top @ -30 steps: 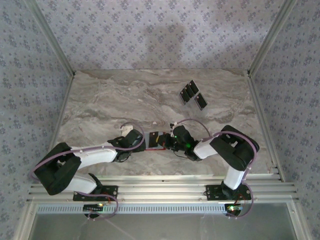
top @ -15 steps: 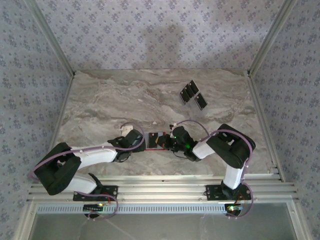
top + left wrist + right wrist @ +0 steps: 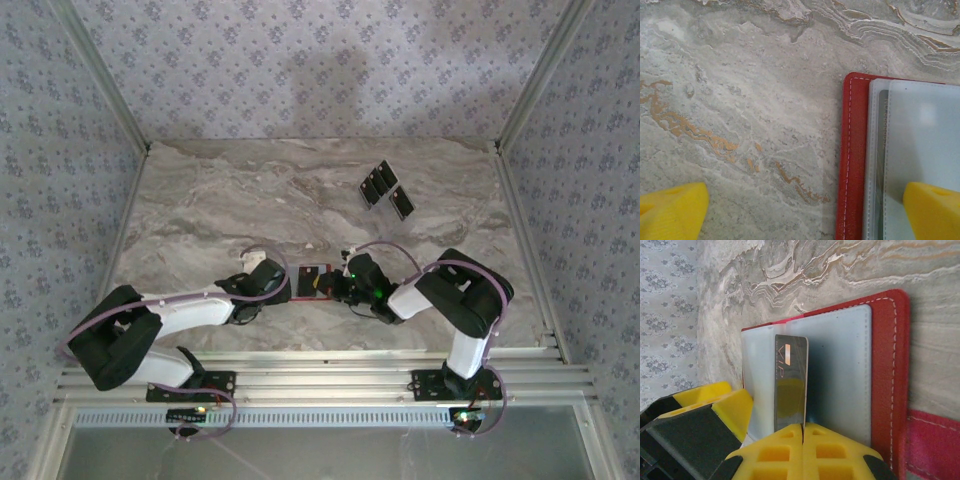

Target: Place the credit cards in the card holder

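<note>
Right jaws pinch card (image 3: 790, 370) edge, apparently inside card holder (image 3: 887, 365) pocket.

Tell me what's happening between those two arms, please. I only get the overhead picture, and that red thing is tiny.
Observer: The right wrist camera shows the card holder lying open on the table, pale pockets facing up.
Visitor: Is a claw holding anything?
Observer: Yes. The right claw is shut on a dark card lettered VIP, held over those pockets. I can't tell if it has gone into a pocket.
Visitor: And the other one?
Observer: The left claw is open. One yellow finger is over the holder's pocket page, the other over the bare marble table.
</note>
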Tool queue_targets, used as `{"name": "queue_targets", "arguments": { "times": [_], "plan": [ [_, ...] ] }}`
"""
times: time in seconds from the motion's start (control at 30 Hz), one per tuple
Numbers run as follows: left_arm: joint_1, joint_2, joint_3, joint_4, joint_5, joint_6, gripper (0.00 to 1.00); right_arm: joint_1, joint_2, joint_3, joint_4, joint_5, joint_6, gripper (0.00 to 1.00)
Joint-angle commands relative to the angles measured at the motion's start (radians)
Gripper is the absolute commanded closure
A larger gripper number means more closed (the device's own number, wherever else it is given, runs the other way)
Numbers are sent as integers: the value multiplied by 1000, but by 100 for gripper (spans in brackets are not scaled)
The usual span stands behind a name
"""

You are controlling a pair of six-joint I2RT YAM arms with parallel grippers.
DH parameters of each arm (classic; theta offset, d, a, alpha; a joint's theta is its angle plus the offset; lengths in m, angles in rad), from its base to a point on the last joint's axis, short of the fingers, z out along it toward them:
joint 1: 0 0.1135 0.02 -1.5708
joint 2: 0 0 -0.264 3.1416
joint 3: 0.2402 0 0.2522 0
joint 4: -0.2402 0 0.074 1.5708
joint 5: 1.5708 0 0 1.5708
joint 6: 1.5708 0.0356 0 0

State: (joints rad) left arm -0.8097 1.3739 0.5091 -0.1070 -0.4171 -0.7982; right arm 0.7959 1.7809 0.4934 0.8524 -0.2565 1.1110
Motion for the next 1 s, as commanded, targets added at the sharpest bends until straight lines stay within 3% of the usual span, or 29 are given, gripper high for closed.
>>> {"name": "queue_targets", "arguments": {
  "times": [0.0,0.6,0.87,0.97],
  "plan": [
    [2,-2,-27,-92,-15,8,1,-7,6,-10,-62,-24,-5,100],
    [3,5,-35,-77,-8,5,0,17,82,100,-123,-69,-10,100],
    [3,-42,-15,-109,-6,9,0,21,80,155,-231,-85,-38,100],
    [13,-84,6,-148,-11,10,0,12,31,187,-336,-93,-89,88]
  ]
}}
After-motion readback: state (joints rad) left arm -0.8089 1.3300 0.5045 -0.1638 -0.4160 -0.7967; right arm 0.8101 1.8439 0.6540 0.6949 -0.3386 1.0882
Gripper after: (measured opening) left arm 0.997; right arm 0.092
